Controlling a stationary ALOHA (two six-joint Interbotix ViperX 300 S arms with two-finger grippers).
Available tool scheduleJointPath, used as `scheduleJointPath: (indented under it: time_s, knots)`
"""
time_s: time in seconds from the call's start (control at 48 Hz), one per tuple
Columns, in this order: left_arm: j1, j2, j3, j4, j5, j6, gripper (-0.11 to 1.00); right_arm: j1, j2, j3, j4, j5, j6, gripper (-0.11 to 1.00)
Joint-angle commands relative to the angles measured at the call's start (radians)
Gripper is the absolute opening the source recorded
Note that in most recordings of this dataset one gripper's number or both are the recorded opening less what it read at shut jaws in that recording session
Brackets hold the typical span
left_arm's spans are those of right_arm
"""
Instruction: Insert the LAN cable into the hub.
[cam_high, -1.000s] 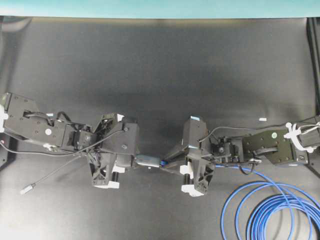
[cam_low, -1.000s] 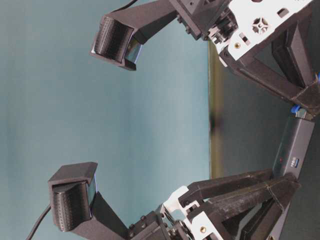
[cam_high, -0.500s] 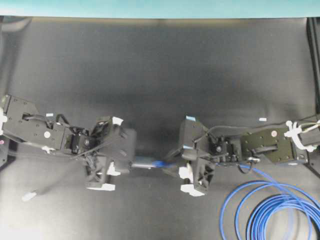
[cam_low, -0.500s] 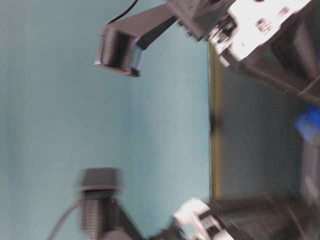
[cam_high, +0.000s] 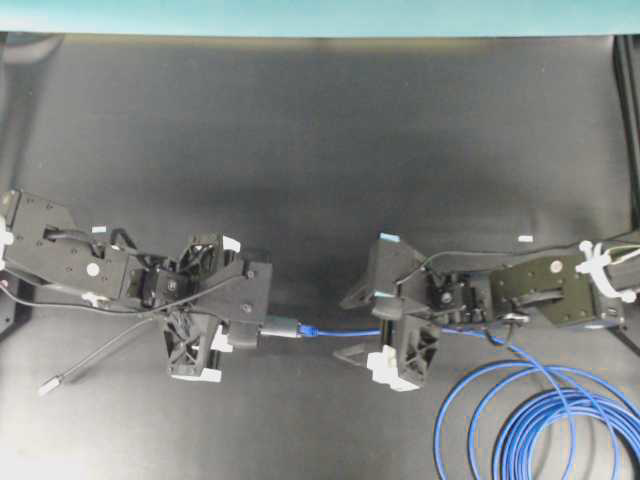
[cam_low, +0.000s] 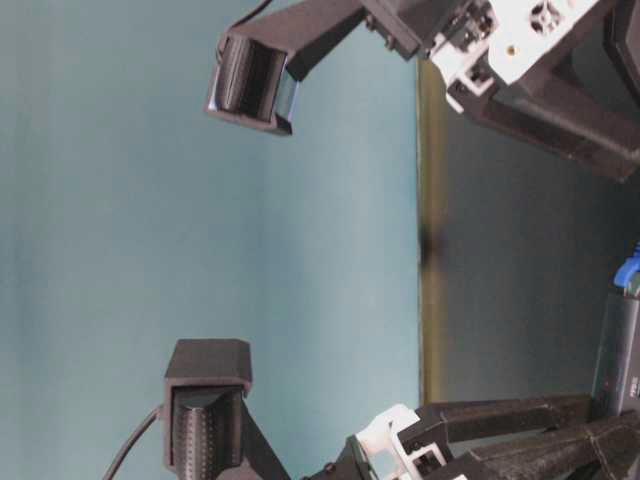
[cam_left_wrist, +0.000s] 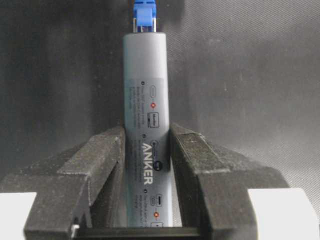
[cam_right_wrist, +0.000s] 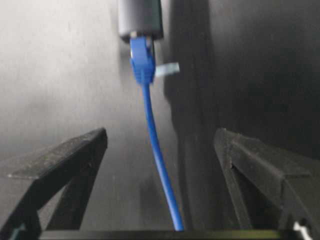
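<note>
In the overhead view the left tool (cam_high: 252, 325) sits left of centre in the lower half of the frame, clamped on the hub (cam_high: 281, 326), a slim grey bar that sticks out to the right from between its fingers. The left wrist view shows this grip closely: the two black fingers (cam_left_wrist: 100, 160) press the hub (cam_left_wrist: 146, 125) from both sides around its lower half, and the bar stands upright in the frame with the blue plug seated in its top end.

The LAN cable (cam_high: 345, 331) runs as a thin, nearly straight blue line from the hub's right end toward the right tool (cam_high: 352, 325), which lies just right of centre in the overhead frame. That tool stands wide, its two fingers spread above and below the line of the cable and touching neither it nor the hub. In the right wrist view the cable (cam_right_wrist: 157, 155) passes up the middle of the gap, well apart from both fingers (cam_right_wrist: 65, 155), to the plug in the hub (cam_right_wrist: 140, 19) at top centre.

The rest of the cable passes under the right arm and lies wound in loops on the dark table (cam_high: 320, 150) at the lower right of the overhead frame.
</note>
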Motion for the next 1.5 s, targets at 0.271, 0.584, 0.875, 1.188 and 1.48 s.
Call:
scheduleJointPath:
  time_s: [0.271, 0.584, 0.875, 1.188, 1.48]
  knots:
    - [0.028, -0.006, -0.02, 0.003, -0.017, 0.0, 0.28, 0.097, -0.023, 0.015, 0.002, 0.011, 0.008, 0.84]
    - [0.025, 0.028, -0.031, 0.003, -0.049, -0.015, 0.28, 0.107, -0.023, 0.017, 0.0, 0.005, 0.008, 0.84]
    - [0.021, 0.037, -0.043, 0.003, -0.051, -0.018, 0.3, 0.11, -0.025, 0.018, 0.002, 0.005, 0.008, 0.84]
    - [0.02, 0.005, -0.008, 0.003, -0.025, -0.018, 0.8, 0.11, -0.041, 0.055, 0.003, 0.008, 0.011, 0.84]
    - [-0.014, -0.097, 0.067, 0.003, 0.003, -0.018, 0.76, 0.124, -0.043, 0.066, 0.0, 0.011, 0.003, 0.84]
